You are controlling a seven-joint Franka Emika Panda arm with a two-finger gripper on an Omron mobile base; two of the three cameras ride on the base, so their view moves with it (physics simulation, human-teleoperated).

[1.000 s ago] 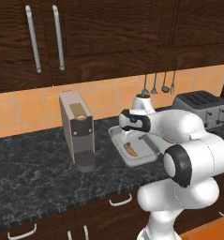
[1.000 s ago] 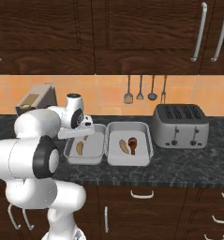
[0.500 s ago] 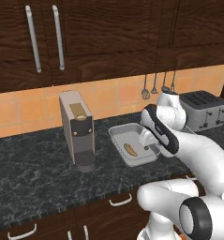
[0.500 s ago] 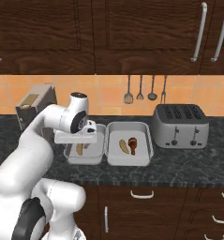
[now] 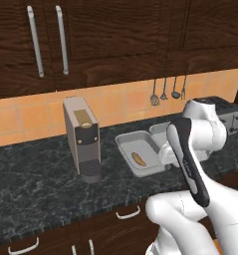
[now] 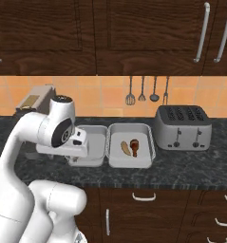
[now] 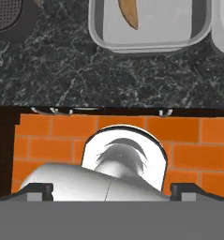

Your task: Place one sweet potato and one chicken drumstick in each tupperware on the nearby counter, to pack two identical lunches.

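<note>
Sweet potato (image 5: 138, 159) in left tupperware (image 5: 126, 148), on counter (image 5: 36, 184).

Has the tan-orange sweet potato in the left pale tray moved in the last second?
No. The tan-orange sweet potato lies in the same spot in its pale grey-white tray, beside the boxy coffee machine; only the arm swung.

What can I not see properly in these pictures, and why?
- Left base view: the tray near the toaster is almost wholly behind the arm, so its contents cannot be told there.
- Right base view: the tray near the coffee machine has its floor covered by the robot's hand.
- Hand view: that same tray is cut by the top edge, so the sweet potato shows only in part.
</note>
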